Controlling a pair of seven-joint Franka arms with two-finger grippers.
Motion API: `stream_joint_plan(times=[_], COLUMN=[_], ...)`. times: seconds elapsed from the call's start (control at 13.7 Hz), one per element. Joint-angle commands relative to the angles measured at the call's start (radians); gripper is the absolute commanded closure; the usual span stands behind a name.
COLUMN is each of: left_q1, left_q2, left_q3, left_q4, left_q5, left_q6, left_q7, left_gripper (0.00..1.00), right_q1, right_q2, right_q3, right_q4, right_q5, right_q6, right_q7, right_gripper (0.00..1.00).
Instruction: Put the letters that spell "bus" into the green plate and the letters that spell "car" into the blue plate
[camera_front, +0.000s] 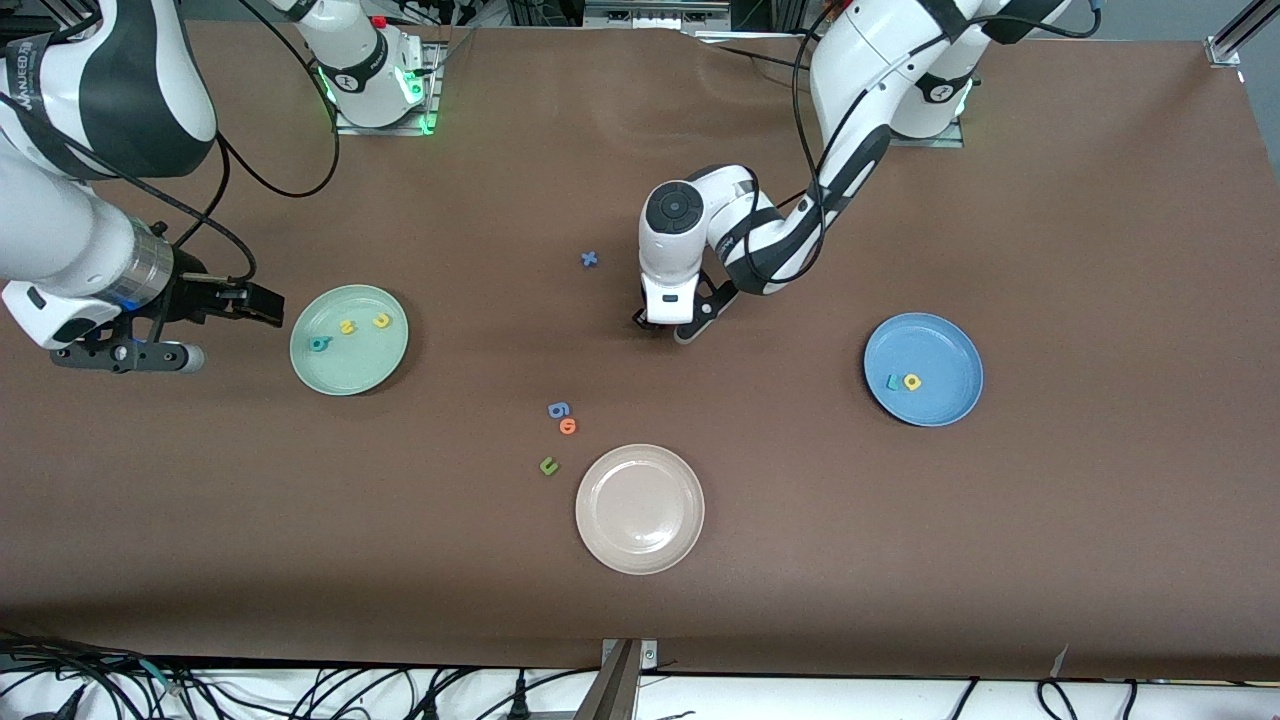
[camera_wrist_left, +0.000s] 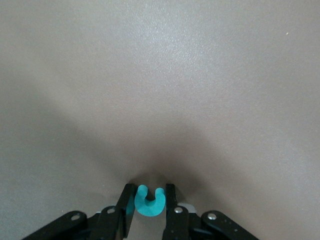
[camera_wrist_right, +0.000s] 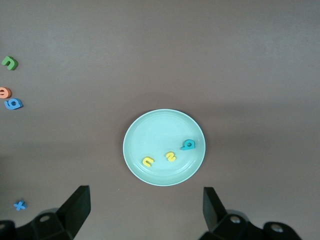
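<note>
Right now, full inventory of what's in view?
green plate: 1, mint, toward the right arm's end.
letters in it: 3; teal b, yellow s, yellow u.
blue plate: 1, toward the left arm's end.
letters in it: 2; teal r, yellow a.
beige plate: 1, nearest the front camera, mid-table.
loose letters: blue g, orange letter, green u beside the beige plate; blue x farther off.
teal c: 1, in the left gripper.
left gripper: shut on the c, at mid-table.
right gripper: open, beside the green plate, waiting.
</note>
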Motion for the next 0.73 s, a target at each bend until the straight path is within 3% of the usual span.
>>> stream_joint_plan(times=[0.0, 0.65], left_q1=[-0.018, -0.012], left_q2=[0.022, 0.022], left_q3=[0.01, 0.01], left_q4=[0.025, 0.03], left_q5=[0.039, 0.037], left_q6=[-0.005, -0.009], left_q7=[-0.028, -0.019], left_gripper=[0.69, 0.88], right_q1=[0.002, 0.004], right_q2=[-0.029, -0.023], right_q3=[0.002, 0.002], right_q4=[-0.031, -0.031], right_q5=[-0.016, -0.016], right_q6=[0.015, 0.017], right_q7=[0.006, 0.006], right_gripper=[0.01, 0.01])
